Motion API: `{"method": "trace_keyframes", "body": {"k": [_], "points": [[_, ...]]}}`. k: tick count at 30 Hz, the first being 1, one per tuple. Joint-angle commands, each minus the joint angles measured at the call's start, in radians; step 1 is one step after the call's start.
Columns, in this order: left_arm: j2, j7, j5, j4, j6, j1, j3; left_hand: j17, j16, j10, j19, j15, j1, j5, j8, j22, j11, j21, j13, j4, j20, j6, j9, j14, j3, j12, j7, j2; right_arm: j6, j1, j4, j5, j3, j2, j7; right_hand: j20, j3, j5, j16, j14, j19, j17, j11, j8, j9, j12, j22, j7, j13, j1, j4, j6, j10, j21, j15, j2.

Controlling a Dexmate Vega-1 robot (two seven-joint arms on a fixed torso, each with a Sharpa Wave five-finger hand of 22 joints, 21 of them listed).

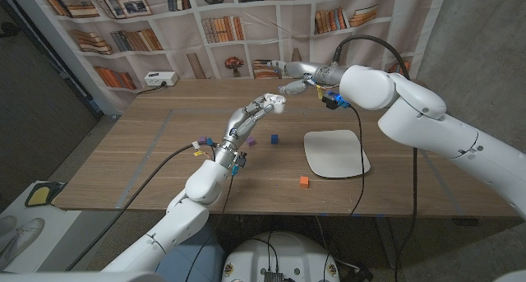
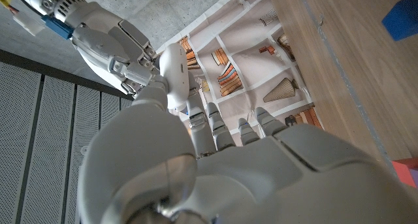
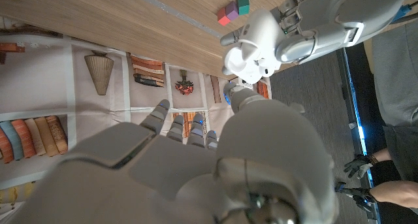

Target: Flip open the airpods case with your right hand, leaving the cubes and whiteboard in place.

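Airpods case (image 1: 278,102) in left hand (image 1: 256,111), midair.

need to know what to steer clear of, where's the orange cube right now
In the head view the orange cube sits on the wooden table near its front edge, just left of the whiteboard.

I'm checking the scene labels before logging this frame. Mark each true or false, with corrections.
1. The left robot hand holds the white airpods case above the table. True.
2. The orange cube sits on the whiteboard. False: it sits on bare wood beside the whiteboard.
3. The whiteboard lies flat on the table. True.
4. The right robot hand rests on the table. False: it is raised, close to the case.
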Motion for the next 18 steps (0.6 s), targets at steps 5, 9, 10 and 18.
{"method": "trace_keyframes", "body": {"k": [5, 9, 10, 18], "points": [[0.003, 0.007, -0.01, -0.006, 0.006, 0.008, -0.005, 0.002, 0.001, -0.001, 0.006, -0.001, 0.005, 0.007, 0.009, 0.002, 0.004, 0.005, 0.003, 0.0, 0.004, 0.077, 0.002, -0.002, -0.002, -0.002, -0.068, 0.006, 0.025, -0.05, 0.008, 0.117, 0.059, -0.01, -0.065, 0.019, -0.017, -0.007, 0.011, -0.095, -0.007, 0.013, 0.015, 0.004, 0.005, 0.007, 0.002, 0.0, 0.003, -0.101, 0.093, 0.017, 0.011, 0.001, -0.008, 0.001], [0.002, 0.004, -0.027, -0.001, -0.006, 0.013, -0.016, 0.002, 0.002, -0.001, 0.008, -0.003, 0.005, 0.007, 0.009, 0.002, 0.003, 0.006, 0.003, 0.0, 0.003, 0.077, 0.002, 0.0, -0.003, -0.002, -0.069, 0.005, 0.017, -0.06, 0.002, 0.136, 0.065, -0.009, -0.091, 0.015, -0.018, -0.013, 0.015, -0.095, -0.009, 0.018, 0.013, 0.005, 0.005, 0.01, 0.003, -0.002, 0.003, -0.133, 0.123, 0.029, 0.022, 0.001, -0.014, 0.005], [0.003, 0.004, -0.03, -0.001, -0.008, 0.014, -0.019, 0.002, 0.002, -0.001, 0.008, -0.003, 0.005, 0.007, 0.009, 0.002, 0.002, 0.006, 0.003, 0.0, 0.003, 0.077, 0.002, 0.0, -0.003, -0.002, -0.069, 0.005, 0.016, -0.06, 0.001, 0.141, 0.065, -0.009, -0.095, 0.014, -0.018, -0.016, 0.016, -0.095, -0.009, 0.019, 0.012, 0.005, 0.005, 0.01, 0.003, -0.002, 0.003, -0.142, 0.132, 0.031, 0.023, 0.002, -0.016, 0.007], [0.007, -0.023, -0.064, 0.018, -0.027, 0.012, -0.029, 0.002, 0.002, 0.001, 0.009, -0.003, 0.006, 0.008, 0.008, 0.003, -0.001, 0.006, 0.003, 0.0, 0.003, 0.076, 0.001, 0.001, -0.004, -0.002, -0.066, 0.006, 0.029, -0.082, -0.002, 0.188, 0.083, -0.018, -0.133, 0.002, -0.017, -0.067, 0.022, -0.108, -0.023, 0.034, 0.004, -0.006, 0.006, 0.004, 0.004, 0.0, 0.003, -0.247, 0.196, 0.026, 0.015, 0.002, -0.022, 0.007]]}}
